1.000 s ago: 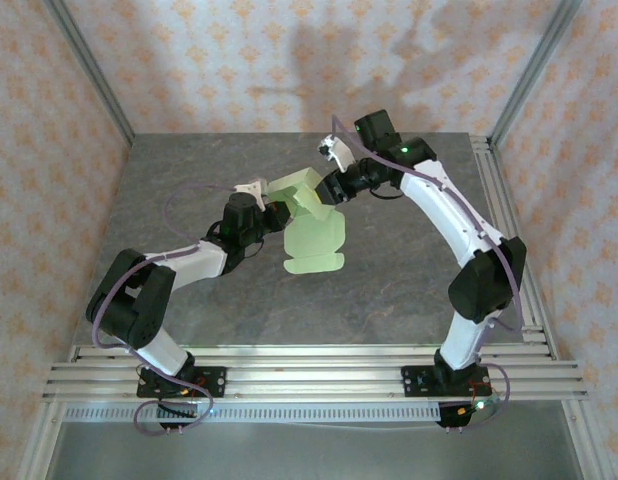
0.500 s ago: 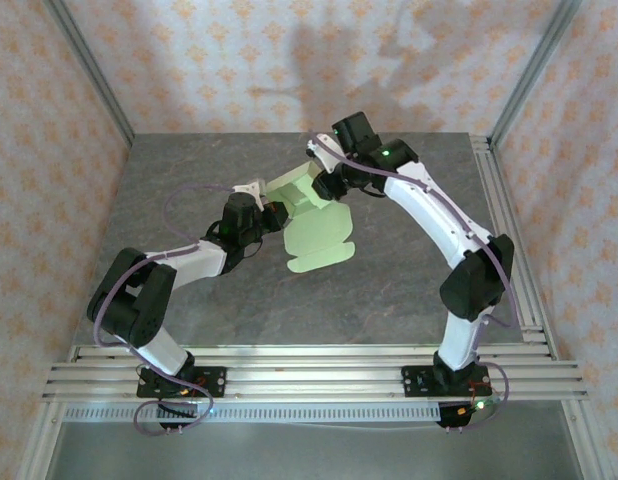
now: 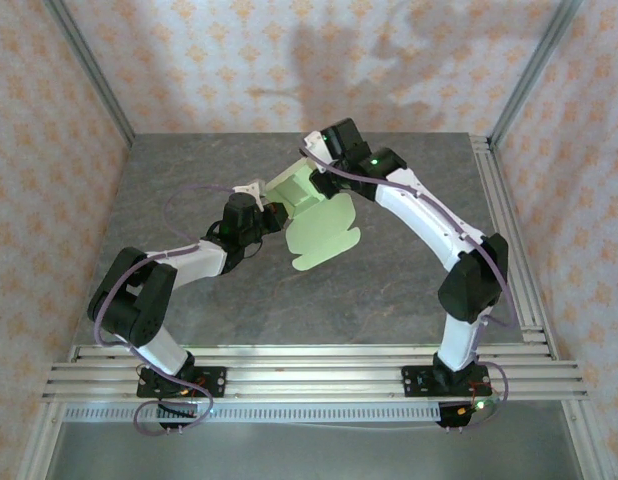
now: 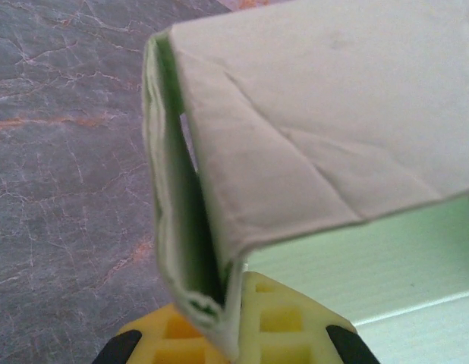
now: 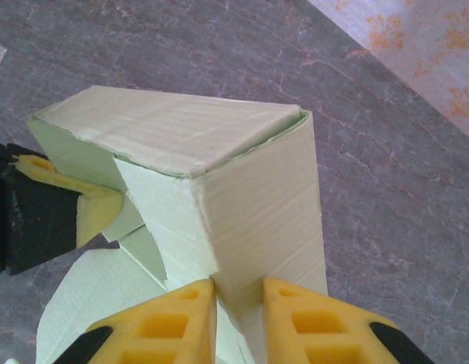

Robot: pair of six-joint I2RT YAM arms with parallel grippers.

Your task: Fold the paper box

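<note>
Nearest me, both arms are bolted to the rails [image 3: 309,362] at the table's edge, with bare grey table [image 3: 289,305] stretching beyond them.

Further in, the left gripper [image 3: 273,216] comes in low from the left and is clamped on the box [image 3: 322,238], which hangs between the two arms about mid-table, a little toward the far side. The box is pale green and half folded. A flat flap with rounded tabs points back toward me, and the raised, creased part sits at its far left end. I cannot tell whether the flap touches the table.

From the left wrist, that gripper's yellow fingers [image 4: 284,330] press together on a thin doubled wall of the box, and a folded panel bends over to the right above them.

Just beyond, the right gripper [image 3: 325,184] arches in from the right and is part open around the box's far end. From its wrist, its yellow fingers [image 5: 162,326] stand apart around a folded corner, with two panels meeting at a sharp upright crease above them. The left gripper's yellow finger pinches the box's left edge.

Behind it all stands the patterned wall [image 3: 289,60].
</note>
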